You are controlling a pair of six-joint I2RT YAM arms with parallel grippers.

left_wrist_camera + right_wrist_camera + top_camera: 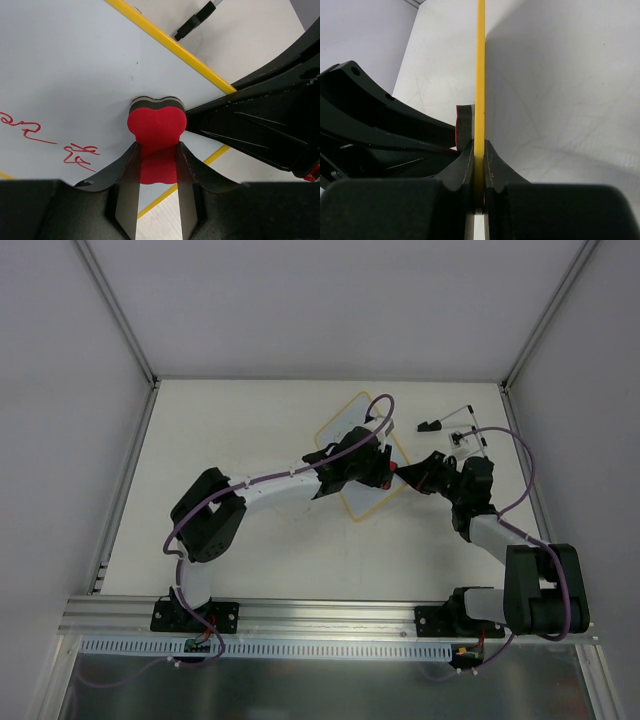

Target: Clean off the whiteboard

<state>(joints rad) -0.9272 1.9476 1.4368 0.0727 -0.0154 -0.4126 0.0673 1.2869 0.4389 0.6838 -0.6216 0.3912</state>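
The whiteboard lies slanted at mid table, pale surface with a thin yellow frame. In the left wrist view its surface carries red handwriting at lower left. My left gripper is shut on the red bone-shaped eraser, whose dark felt side rests against the board. My right gripper is shut on the board's yellow frame edge, which I see edge-on; the eraser's felt shows just left of it. The two grippers nearly touch.
Two black clips on thin wires lie on the table right of the board; one shows in the left wrist view. Grey walls enclose the table on three sides. A metal rail runs along the near edge.
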